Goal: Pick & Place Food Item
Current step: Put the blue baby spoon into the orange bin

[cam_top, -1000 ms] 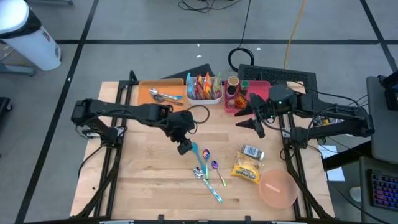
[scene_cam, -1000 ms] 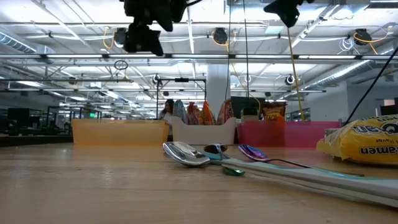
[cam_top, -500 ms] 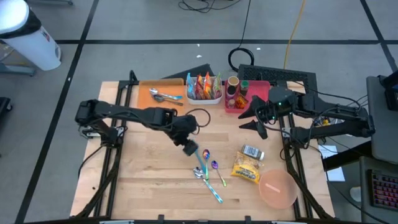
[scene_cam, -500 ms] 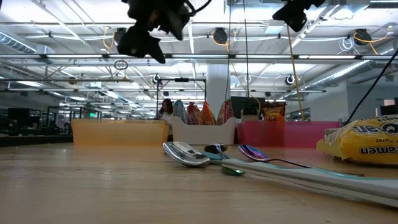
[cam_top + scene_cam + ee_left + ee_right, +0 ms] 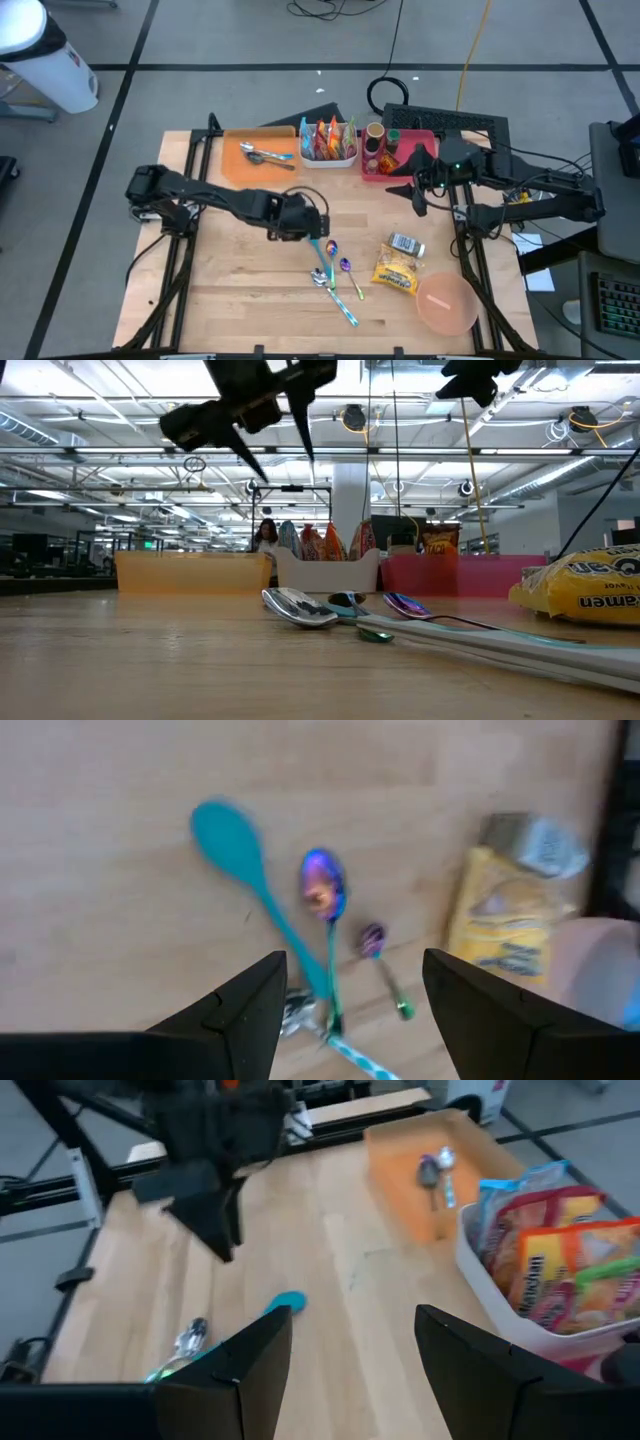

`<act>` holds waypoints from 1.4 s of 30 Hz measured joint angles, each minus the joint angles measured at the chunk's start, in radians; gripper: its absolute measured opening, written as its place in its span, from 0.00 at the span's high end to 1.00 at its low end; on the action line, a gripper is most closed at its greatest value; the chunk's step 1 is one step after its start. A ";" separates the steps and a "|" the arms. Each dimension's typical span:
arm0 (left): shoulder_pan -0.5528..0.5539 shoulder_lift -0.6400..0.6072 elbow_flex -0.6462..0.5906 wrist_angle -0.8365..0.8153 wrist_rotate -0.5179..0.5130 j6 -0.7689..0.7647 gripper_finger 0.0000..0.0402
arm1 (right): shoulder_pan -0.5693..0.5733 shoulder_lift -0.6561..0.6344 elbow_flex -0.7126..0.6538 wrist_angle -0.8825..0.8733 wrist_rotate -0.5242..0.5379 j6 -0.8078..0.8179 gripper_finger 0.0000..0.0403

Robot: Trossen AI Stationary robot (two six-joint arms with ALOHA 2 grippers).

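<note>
Wooden table (image 5: 240,290) holds spoons and a yellow noodle packet (image 5: 396,272); your left gripper (image 5: 312,227), jaws apart and empty, hangs over the teal spoon (image 5: 235,848); steer it on toward the packet, while the right gripper (image 5: 418,203) waits open and empty.

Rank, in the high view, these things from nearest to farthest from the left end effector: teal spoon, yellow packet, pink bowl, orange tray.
Measured from the left end effector:
1. Teal spoon, just beside it, toward the table's middle.
2. Yellow packet and orange tray: too close to call; the packet lies right, the tray at the back left.
3. Pink bowl, front right corner.
</note>
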 joint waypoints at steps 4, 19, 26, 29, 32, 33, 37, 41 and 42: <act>-0.019 0.065 0.000 0.013 0.015 -0.060 0.39 | -0.004 -0.002 -0.001 -0.007 0.009 -0.003 0.49; -0.015 0.247 0.000 0.108 0.099 -0.158 0.39 | -0.004 -0.005 -0.107 0.033 0.006 0.030 0.49; 0.011 0.284 0.000 0.111 0.101 -0.164 0.39 | -0.004 -0.011 -0.124 0.056 0.005 0.030 0.49; 0.030 0.294 0.000 0.116 0.097 -0.160 0.39 | -0.004 -0.012 -0.124 0.063 0.005 0.028 0.49; 0.051 0.297 0.000 0.102 0.099 -0.144 0.39 | -0.003 -0.012 -0.124 0.074 0.005 0.028 0.49; 0.057 0.295 0.000 0.096 0.099 -0.143 0.39 | -0.003 -0.012 -0.124 0.072 0.005 0.027 0.49; 0.073 0.295 0.000 0.046 0.106 -0.130 0.39 | -0.003 -0.013 -0.124 0.069 0.005 0.027 0.49; 0.084 0.300 0.000 0.026 0.130 -0.118 0.39 | -0.003 -0.014 -0.124 0.068 0.005 0.022 0.49; 0.087 0.304 0.000 0.026 0.136 -0.117 0.39 | -0.003 -0.014 -0.124 0.068 0.005 0.019 0.49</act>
